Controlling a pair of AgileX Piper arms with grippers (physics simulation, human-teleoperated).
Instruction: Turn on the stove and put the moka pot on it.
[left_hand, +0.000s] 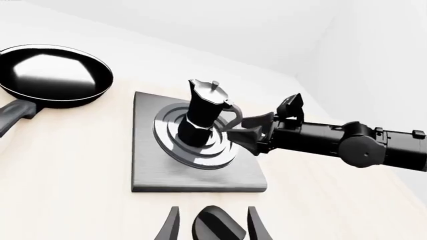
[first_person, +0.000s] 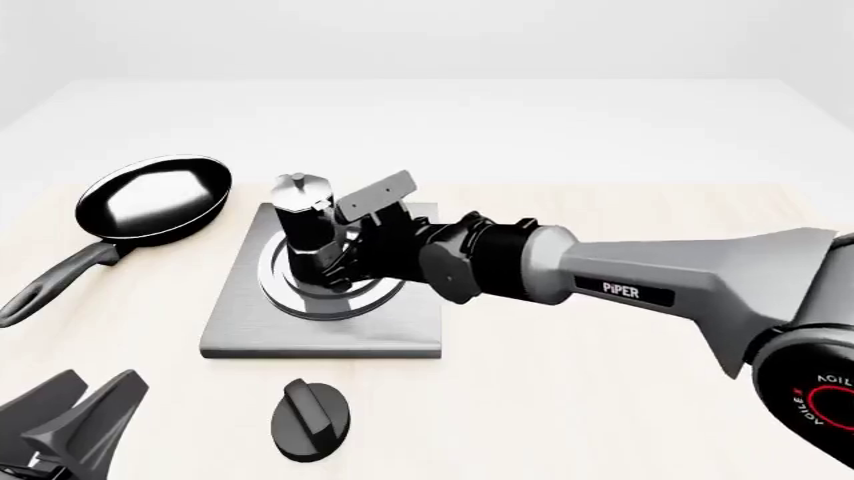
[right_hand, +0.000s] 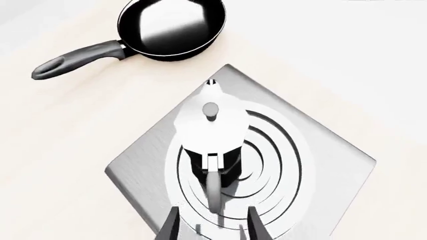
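- The work surface was a pale, matte wooden table (first_person: 601, 400) running back to plain white walls; lighting was even and soft.
- The stove (first_person: 240, 325) lay at centre-left of the front view: a flat, square, brushed grey metal slab carrying raised silver concentric rings.
- Its separate black round knob (first_person: 312, 420), ridged across the top, sat on the table just below the slab's near edge.
- The moka pot (first_person: 304, 225) stood upright on the rings, slightly left of their centre. It was faceted, with a silver upper half, a small knobbed lid, a black lower half and a black handle.
- The right gripper (right_hand: 210, 227) reached in from the right of the front view; its dark fingers stood apart on either side of the pot's handle, not visibly gripping it.
- The left gripper (left_hand: 212, 227) was at the lower left of the front view, left of the knob, fingers spread wide and clear of it.
- A glossy black frying pan (first_person: 154, 200) with a long dark handle rested at upper left, apart from the slab.
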